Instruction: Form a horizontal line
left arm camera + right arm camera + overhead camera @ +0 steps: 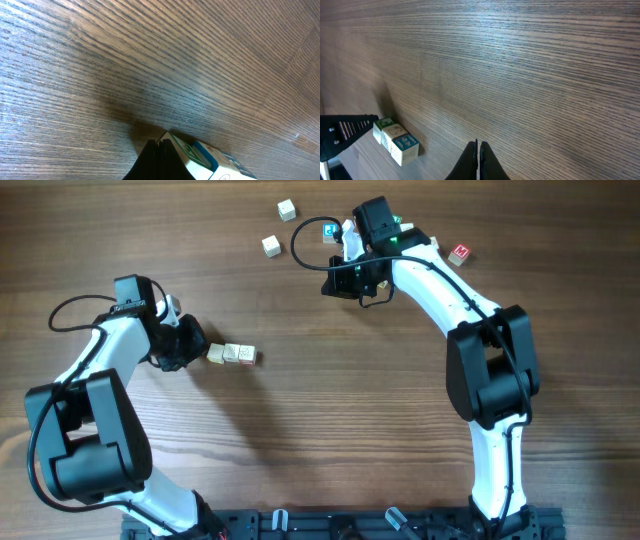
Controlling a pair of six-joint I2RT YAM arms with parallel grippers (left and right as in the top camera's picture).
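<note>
The horizontal line [232, 355] is a short row of three cream letter cubes touching edge to edge, left of the table's middle. My left gripper [201, 350] is shut with nothing held, its tips against the row's left end. In the left wrist view the shut fingertips [161, 146] sit at the corner of the nearest cube [202, 159]. My right gripper [332, 283] hovers over bare wood at the upper middle, shut and empty. The right wrist view shows its closed gripper [478, 150], with the row [396, 140] off to the lower left.
Loose cubes lie at the back: two cream ones [287, 210] [270, 246], a blue-faced one [330, 230] beside the right wrist, and a red-faced one [460, 252] at the far right. The left arm's black gripper [342, 135] shows beside the row in the right wrist view.
</note>
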